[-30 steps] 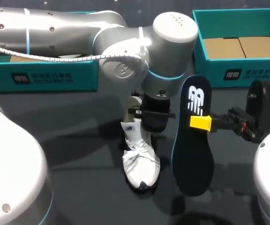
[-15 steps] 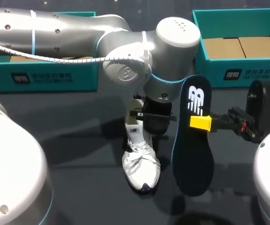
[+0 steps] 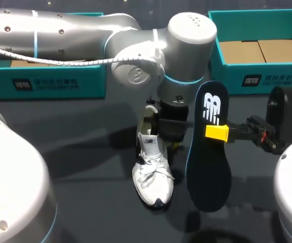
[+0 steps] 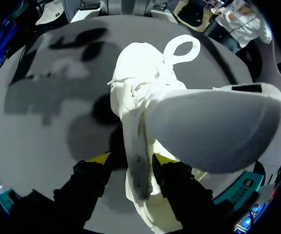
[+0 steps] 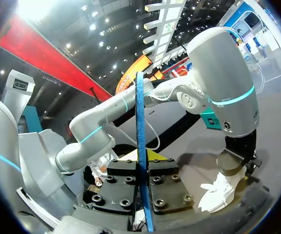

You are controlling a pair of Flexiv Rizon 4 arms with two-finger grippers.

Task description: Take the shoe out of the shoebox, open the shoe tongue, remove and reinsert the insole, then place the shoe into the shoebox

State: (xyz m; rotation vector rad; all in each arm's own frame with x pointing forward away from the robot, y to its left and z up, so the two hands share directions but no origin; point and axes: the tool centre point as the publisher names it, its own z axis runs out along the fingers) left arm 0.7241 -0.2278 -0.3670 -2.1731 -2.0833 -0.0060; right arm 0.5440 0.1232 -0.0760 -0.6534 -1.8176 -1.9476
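White shoe (image 3: 152,174) on the dark desk (image 3: 85,152), black insole (image 3: 209,172) held just beside it.
The shoe stands outside the teal shoebox (image 3: 267,78), toe pointing away from it. The left hand (image 4: 130,161) sits at the side of the shoe's opening with one finger inside and one outside; a dark gap shows at one finger, so it grips nothing. The right hand (image 3: 218,132) is clamped on the insole's edge and holds it upright.
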